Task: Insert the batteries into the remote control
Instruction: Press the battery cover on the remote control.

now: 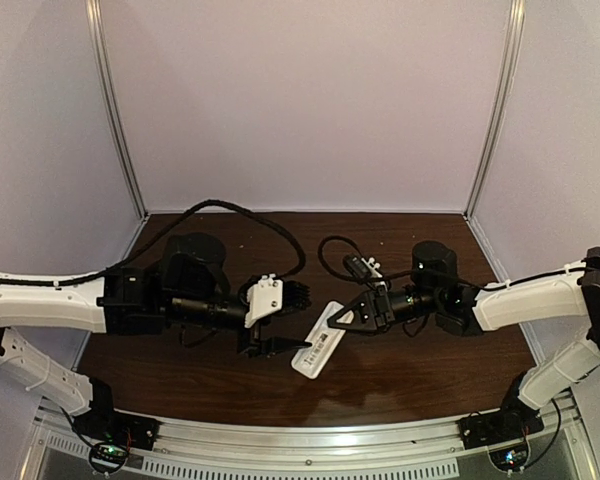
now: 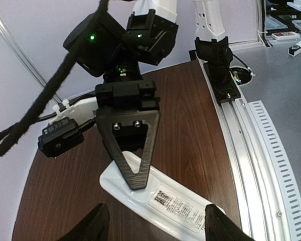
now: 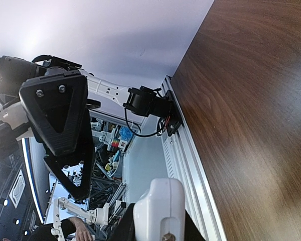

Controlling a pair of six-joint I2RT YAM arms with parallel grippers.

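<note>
Overhead, remote control (image 1: 318,347): held above the brown table (image 1: 400,380) by the right gripper, label side up, slanted, between the two grippers.
Overhead, left gripper (image 1: 300,322): reaches in from the left. Its fingers stand apart on either side of the remote's near-left half.
Overhead, right gripper (image 1: 335,322): comes in from the right with its tip at the remote's far end. It is clenched on the remote.
Left wrist, remote control (image 2: 175,206): white body with a printed label facing up, running from the middle of the view down to the lower right, held above the table (image 2: 190,125).
Left wrist, left gripper (image 2: 158,227): released. The two dark fingertips (image 2: 90,227) sit wide apart at the bottom edge, with the remote's near end between them.
Left wrist, right gripper (image 2: 135,175): a black triangular finger points down onto the remote's far end. The gripper pinches the remote.
Right wrist, left gripper: two black triangular fingers stand open, with nothing between them.
Right wrist, table (image 3: 251,125): brown wood fills the right side, edged by a silver rail (image 3: 188,170).
Right wrist, white rounded part (image 3: 158,211): sits at the bottom edge and carries a screw. It belongs to the remote, held between the right gripper's fingers.
</note>
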